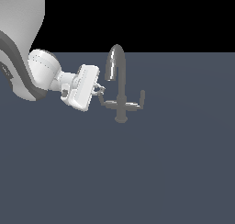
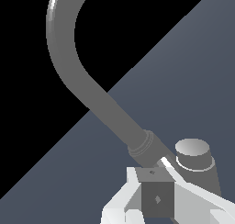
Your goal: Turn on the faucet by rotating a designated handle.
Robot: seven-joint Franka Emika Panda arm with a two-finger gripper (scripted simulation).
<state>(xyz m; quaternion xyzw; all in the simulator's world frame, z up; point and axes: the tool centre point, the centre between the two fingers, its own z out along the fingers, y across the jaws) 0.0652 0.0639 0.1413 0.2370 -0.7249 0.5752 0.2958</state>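
Grey handle (image 1: pixel 104 101) between tool (image 1: pixel 100 91) fingers

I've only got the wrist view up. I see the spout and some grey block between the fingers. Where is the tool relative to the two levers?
Observer: In the exterior view the tool is at the handle, the lever on the side the spout's mouth bends toward, on that view's left.
Operator: And the other lever? Not in my frame.
Observer: The twin lever sticks out to the exterior view's right of the faucet, upturned tip up, nothing near it.
Operator: Is the arm clear of the spout?
Observer: Yes, the white wrist body sits left of the spout's mouth in the exterior view, with a visible gap between them.
Operator: Tool shut on the handle?
Observer: Cannot tell; the fingers flank it, contact isn't resolvable.
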